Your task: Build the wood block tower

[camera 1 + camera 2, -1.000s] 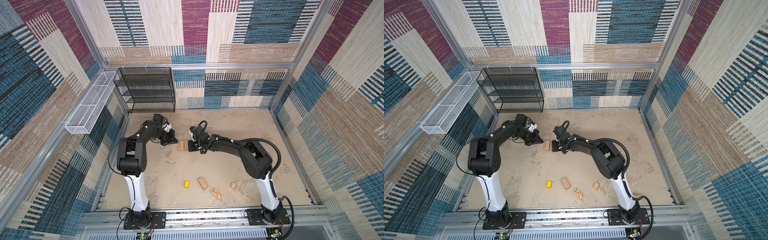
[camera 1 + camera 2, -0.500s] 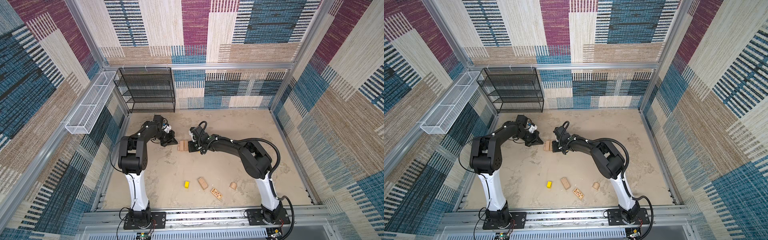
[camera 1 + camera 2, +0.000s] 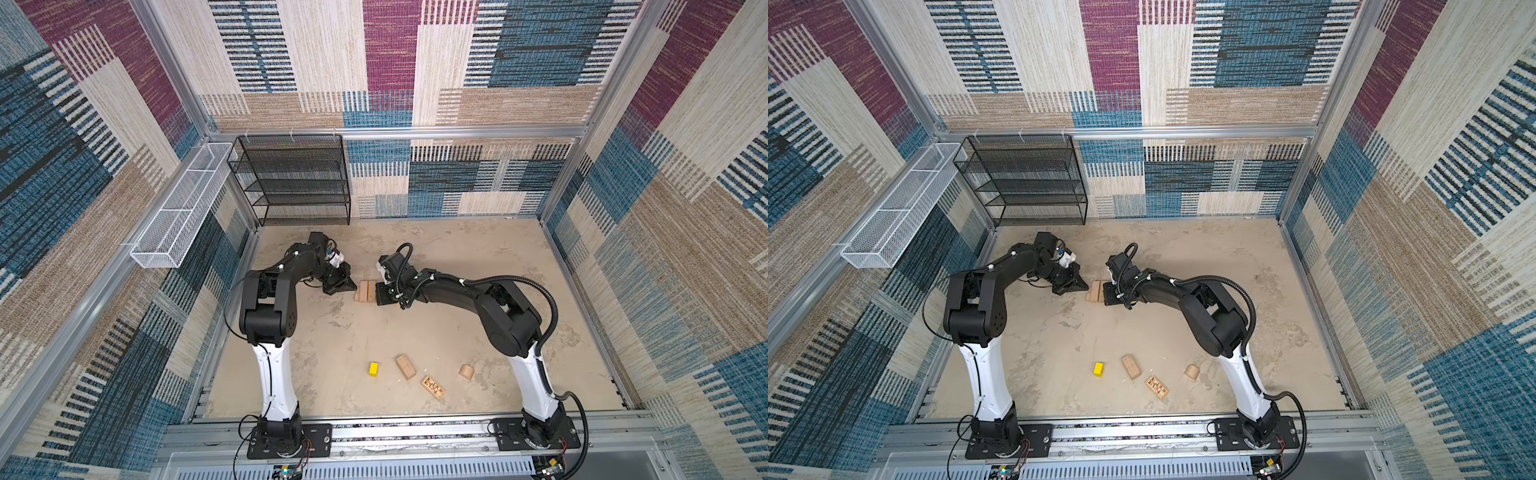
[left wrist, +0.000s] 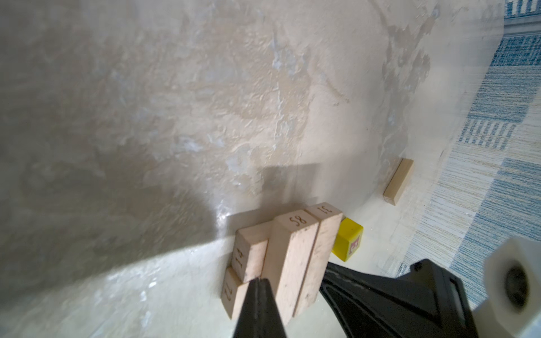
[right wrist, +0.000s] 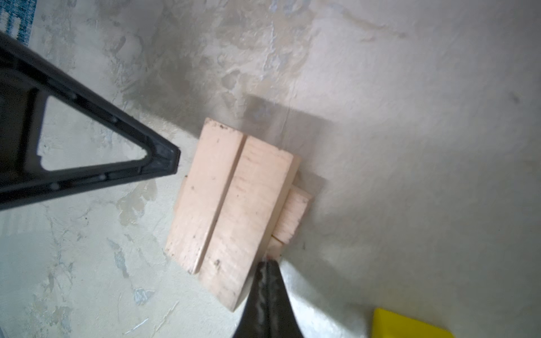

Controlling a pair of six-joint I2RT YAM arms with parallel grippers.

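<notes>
The tower (image 3: 365, 291) is a low stack of tan wood blocks at mid-floor, seen in both top views (image 3: 1096, 291). Two oblongs (image 5: 231, 204) lie side by side on top of numbered tan blocks (image 4: 248, 257). My left gripper (image 4: 257, 282) is shut, its tip against the stack's left side (image 3: 351, 286). My right gripper (image 5: 268, 263) is also shut, with its tip at the stack's right edge (image 3: 380, 297). A yellow red-lettered block (image 4: 348, 243) sits just right of the stack by the right gripper. Neither gripper holds anything.
Near the front lie a yellow block (image 3: 374, 368), a tan oblong (image 3: 405, 366), a dark-patterned block (image 3: 433, 386) and a rounded tan piece (image 3: 466, 372). Another tan block (image 4: 398, 181) lies off to the right of the stack. A black mesh shelf (image 3: 299, 178) and a white wire basket (image 3: 178, 208) stand at the back left.
The left arm has edged slightly downward. The right arm and the blocks have stayed where they were.
</notes>
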